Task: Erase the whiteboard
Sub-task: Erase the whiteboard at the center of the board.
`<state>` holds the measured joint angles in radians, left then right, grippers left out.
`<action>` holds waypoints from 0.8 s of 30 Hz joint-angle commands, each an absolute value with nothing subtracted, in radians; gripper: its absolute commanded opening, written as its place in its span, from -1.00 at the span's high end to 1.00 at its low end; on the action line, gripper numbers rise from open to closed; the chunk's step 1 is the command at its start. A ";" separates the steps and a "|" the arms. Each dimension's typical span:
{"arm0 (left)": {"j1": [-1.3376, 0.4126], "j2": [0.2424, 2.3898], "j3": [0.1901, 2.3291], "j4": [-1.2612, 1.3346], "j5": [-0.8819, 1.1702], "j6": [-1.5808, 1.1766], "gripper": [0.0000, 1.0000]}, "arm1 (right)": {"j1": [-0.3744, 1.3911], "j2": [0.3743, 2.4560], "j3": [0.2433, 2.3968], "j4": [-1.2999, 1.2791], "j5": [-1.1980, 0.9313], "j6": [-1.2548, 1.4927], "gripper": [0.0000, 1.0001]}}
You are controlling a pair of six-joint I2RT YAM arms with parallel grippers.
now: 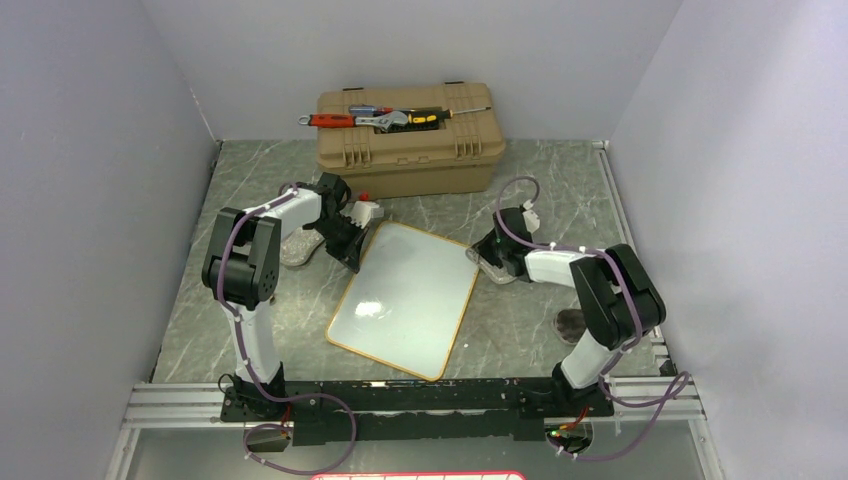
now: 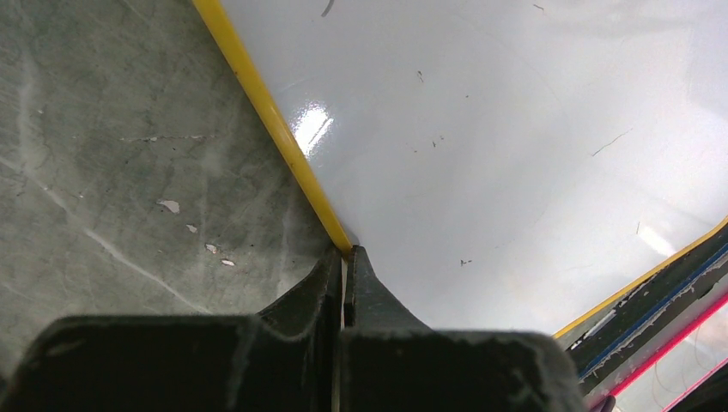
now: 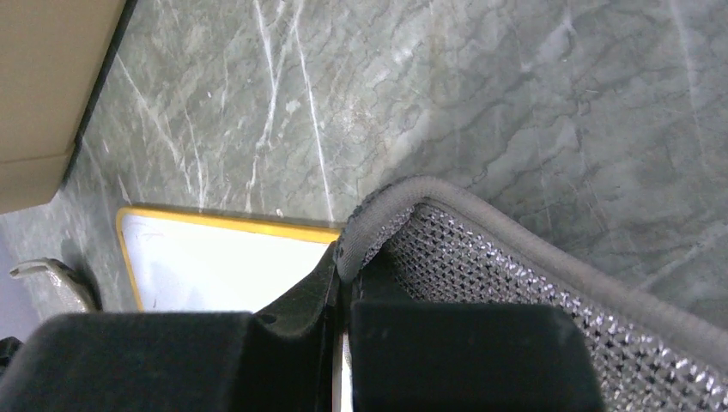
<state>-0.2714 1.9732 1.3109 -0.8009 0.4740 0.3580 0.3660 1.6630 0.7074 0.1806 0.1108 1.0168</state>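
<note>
The whiteboard (image 1: 405, 300) lies flat at the middle of the table (image 1: 560, 200), skewed so one corner points near and right. From my left wrist view its surface shows only a few small dark specks and faint hairlines.

At its far-left edge sits my left gripper (image 2: 348, 253). The fingers are pressed together and the tips touch the yellow rim; I cannot tell whether the rim is pinched.

Just off the board's far-right edge, my right gripper (image 3: 342, 257) is clamped on the bound edge of a grey mesh pad (image 3: 515, 300), which rests on the table.

Beyond the board, against the far wall, stands a tan toolbox (image 1: 400, 165) with a wrench (image 1: 385, 120) and screwdrivers on its lid.
</note>
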 commanded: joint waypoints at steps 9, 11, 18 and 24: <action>-0.301 2.067 1.228 -0.896 0.425 0.421 0.94 | 0.595 2.082 1.112 -0.086 0.127 1.037 1.00; -0.301 2.066 1.227 -0.896 0.424 0.422 0.94 | 0.617 2.121 1.168 -0.077 0.108 1.063 1.00; -0.301 2.074 1.218 -0.893 0.431 0.434 0.94 | 0.650 2.197 1.258 -0.010 0.059 1.116 1.00; -0.301 2.060 1.203 -0.890 0.435 0.436 0.94 | 0.701 2.325 1.416 -0.013 0.024 1.133 1.00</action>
